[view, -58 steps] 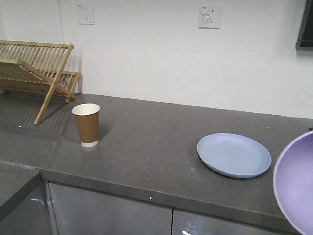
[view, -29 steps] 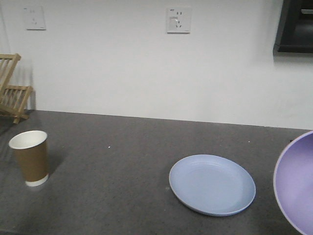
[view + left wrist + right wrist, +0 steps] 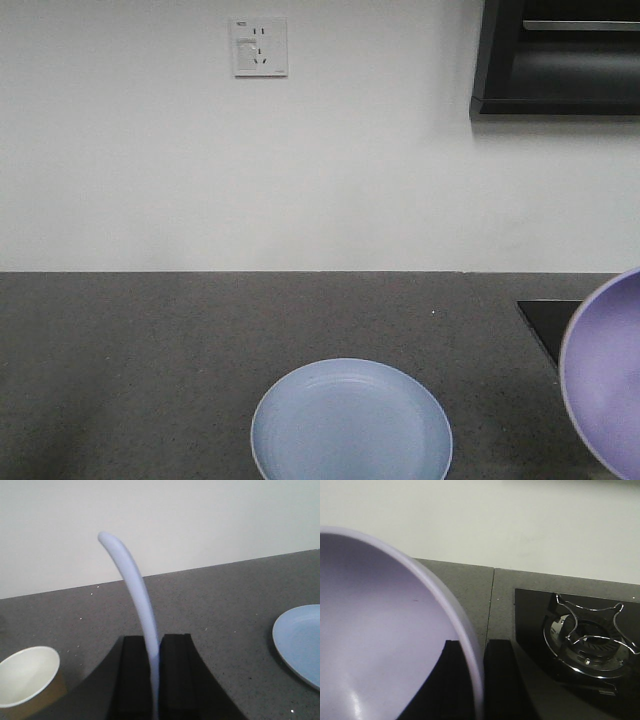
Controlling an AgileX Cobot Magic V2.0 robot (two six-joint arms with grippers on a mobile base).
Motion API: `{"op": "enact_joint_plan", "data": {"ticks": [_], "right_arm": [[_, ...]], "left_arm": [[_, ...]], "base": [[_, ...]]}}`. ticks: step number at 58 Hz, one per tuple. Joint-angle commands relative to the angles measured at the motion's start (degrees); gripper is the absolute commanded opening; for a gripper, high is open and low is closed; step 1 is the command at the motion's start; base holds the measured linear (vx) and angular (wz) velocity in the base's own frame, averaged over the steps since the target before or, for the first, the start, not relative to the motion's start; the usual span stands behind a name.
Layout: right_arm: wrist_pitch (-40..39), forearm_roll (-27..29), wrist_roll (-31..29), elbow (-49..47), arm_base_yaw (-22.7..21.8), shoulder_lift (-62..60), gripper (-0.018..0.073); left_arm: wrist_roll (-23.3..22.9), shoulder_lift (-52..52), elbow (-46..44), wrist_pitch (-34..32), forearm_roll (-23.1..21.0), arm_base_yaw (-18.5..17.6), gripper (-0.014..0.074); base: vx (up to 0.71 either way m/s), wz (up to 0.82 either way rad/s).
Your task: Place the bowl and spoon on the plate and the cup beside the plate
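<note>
The light-blue plate (image 3: 350, 422) lies on the dark counter at the bottom middle of the front view; its edge (image 3: 300, 642) also shows at the right of the left wrist view. My left gripper (image 3: 155, 645) is shut on the pale blue-grey spoon (image 3: 131, 582), whose curved handle rises above the jaws. The brown paper cup (image 3: 27, 680) stands on the counter at lower left of that view. My right gripper (image 3: 482, 652) is shut on the rim of the lavender bowl (image 3: 380, 640), which is held tilted in the air; the bowl (image 3: 608, 375) fills the front view's right edge.
The grey counter (image 3: 130, 370) runs to a white wall with a socket (image 3: 259, 47). A black hob (image 3: 580, 640) with a metal burner grate is set in the counter to the right of the bowl. A dark cabinet (image 3: 560, 60) hangs at upper right.
The front view has swung right and closer: the cup and wooden rack have left the frame, and the plate has moved to the bottom middle. The bowl keeps its place at the right edge.
</note>
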Motion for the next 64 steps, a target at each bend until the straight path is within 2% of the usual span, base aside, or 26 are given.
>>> {"op": "enact_joint_plan", "data": {"ticks": [1, 64], "right_arm": [[-4.9, 0.8, -0.4, -1.6, -0.2, -0.1, -0.0009], [-4.9, 0.8, -0.4, -1.6, -0.2, -0.1, -0.0009]], "left_arm": [[-0.1, 0.2, -1.4, -4.4, -1.2, -0.4, 0.0], [-0.1, 0.2, -1.4, -4.5, -1.2, -0.4, 0.0001]], "base": [[0.18, -0.2], [0.1, -0.02]]}}
